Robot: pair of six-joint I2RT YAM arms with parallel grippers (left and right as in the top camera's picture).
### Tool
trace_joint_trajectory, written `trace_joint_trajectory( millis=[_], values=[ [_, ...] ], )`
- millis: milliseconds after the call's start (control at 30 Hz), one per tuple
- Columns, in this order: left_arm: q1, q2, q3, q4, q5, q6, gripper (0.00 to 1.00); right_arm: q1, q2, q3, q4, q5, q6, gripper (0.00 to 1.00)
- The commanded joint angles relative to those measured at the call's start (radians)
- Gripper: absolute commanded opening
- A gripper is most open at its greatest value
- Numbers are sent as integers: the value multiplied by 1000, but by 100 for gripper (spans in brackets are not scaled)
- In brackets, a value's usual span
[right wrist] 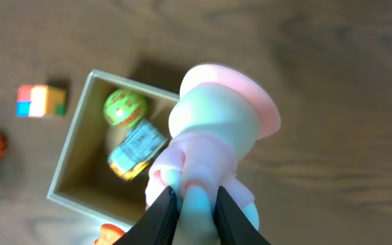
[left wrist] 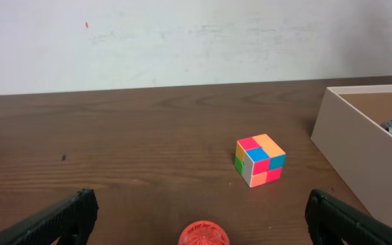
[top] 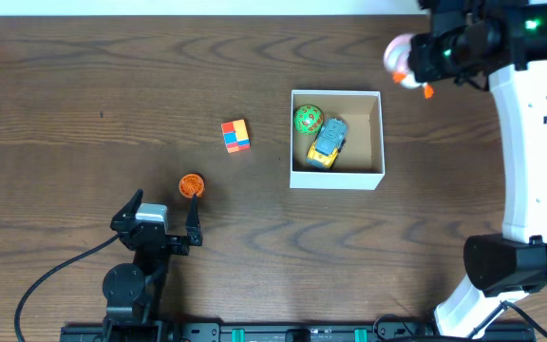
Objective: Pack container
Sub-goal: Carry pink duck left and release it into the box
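Note:
The container (top: 337, 179), a square white-walled box with a tan inside, stands right of the table's middle and holds a green ball (top: 309, 119) and a yellow-and-blue toy car (top: 327, 144). It also shows in the right wrist view (right wrist: 67, 153) and at the right edge of the left wrist view (left wrist: 349, 146). My right gripper (right wrist: 190, 201) is shut on a pink-and-white toy (right wrist: 213, 126) and holds it in the air beyond the box's far right corner (top: 402, 62). My left gripper (left wrist: 196, 221) is open, well above the table, with a small orange ball (left wrist: 204, 233) on the wood ahead of its fingers.
A multicoloured cube (top: 235, 135) lies on the wood left of the box, also in the left wrist view (left wrist: 260, 160). The orange ball (top: 191, 185) lies just ahead of the left gripper (top: 160, 214). The right arm's white body (top: 539, 142) stands along the right side.

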Motion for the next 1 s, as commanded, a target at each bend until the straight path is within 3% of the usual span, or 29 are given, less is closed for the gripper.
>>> trace_joint_trajectory(
  millis=[0, 367, 633, 967],
  values=[
    [4, -6, -30, -13, 11, 10, 98, 38, -15, 11, -31, -5, 44, 19],
    [4, -6, -30, -13, 11, 10, 98, 141, -15, -81, -38, -5, 46, 26],
    [4, -6, -30, -13, 11, 10, 98, 166, -15, -212, 62, -5, 64, 33],
    [4, -6, -30, -13, 11, 10, 98, 166, -15, -312, 159, -4, 64, 47]
  ],
)
